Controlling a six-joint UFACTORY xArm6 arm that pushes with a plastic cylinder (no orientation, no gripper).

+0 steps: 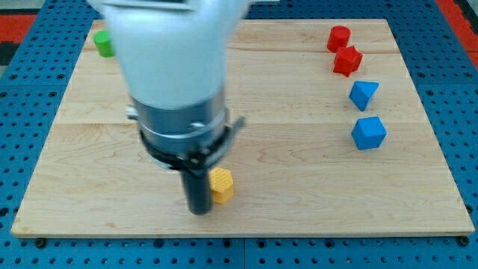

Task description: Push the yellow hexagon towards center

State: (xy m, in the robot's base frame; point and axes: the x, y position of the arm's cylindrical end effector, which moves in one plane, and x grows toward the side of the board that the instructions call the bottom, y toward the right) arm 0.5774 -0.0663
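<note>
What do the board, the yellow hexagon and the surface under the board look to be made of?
Board: pale wood, matte, with visible grain and plank seams. Yellow hexagon, right beside my tip: solid uniform colour, matte, probably painted wood or plastic; can't tell which. Surface underneath: blue panel with a regular grid of holes, likely perforated plastic or metal.

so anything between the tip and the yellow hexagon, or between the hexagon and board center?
Nothing visible. My tip sits right against the yellow hexagon on its left. The wooden board toward center shows no blocks, though the arm hides part of it.
</note>
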